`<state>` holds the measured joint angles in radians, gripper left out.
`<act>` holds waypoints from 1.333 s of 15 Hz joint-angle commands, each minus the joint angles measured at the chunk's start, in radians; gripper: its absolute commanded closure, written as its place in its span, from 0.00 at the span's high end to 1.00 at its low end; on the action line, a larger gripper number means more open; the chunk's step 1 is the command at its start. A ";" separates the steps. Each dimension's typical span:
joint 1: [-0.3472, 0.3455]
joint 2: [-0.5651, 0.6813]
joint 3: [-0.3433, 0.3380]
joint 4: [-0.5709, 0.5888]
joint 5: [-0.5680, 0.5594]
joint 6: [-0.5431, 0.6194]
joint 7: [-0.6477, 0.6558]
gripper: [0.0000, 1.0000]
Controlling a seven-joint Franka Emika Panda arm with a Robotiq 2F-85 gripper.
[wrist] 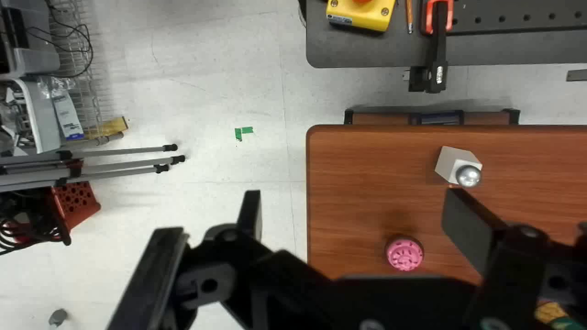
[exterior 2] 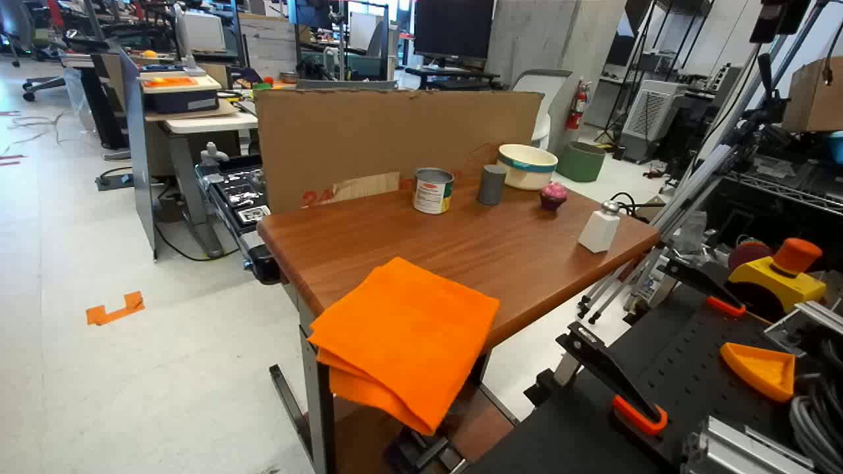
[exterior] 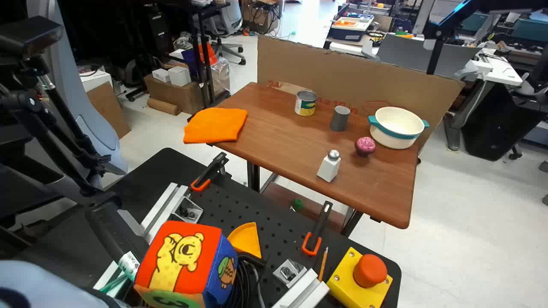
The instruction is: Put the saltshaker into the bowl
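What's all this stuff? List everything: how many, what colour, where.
table: 1, brown, mid-scene
cardboard: 1, brown, upright along table
cloth: 1, orange, overhanging a table end
saltshaker: 1, white with silver top, on table
bowl: 1, cream and teal, beside cardboard
cupcake: 1, pink and dark, between saltshaker and bowl
can: 1, silver with label, on table
cup: 1, grey, between can and bowl
bench: 1, black, beside table
clamps: 2, black and orange, on bench edge
toy cube: 1, multicoloured, on bench
button box: 1, yellow and red, on bench
wedge: 1, yellow, on bench
pencil: 1, orange, beside button box
remaining clutter: too many to count, mixed colours, throughout
gripper: 1, black, wrist-view foreground, open
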<state>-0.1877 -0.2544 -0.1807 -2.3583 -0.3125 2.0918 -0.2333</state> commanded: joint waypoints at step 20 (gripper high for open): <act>0.095 0.291 0.045 -0.023 0.265 0.268 -0.107 1.00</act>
<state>-0.0966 -0.0374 -0.1452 -2.3734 -0.1857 2.2485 -0.2707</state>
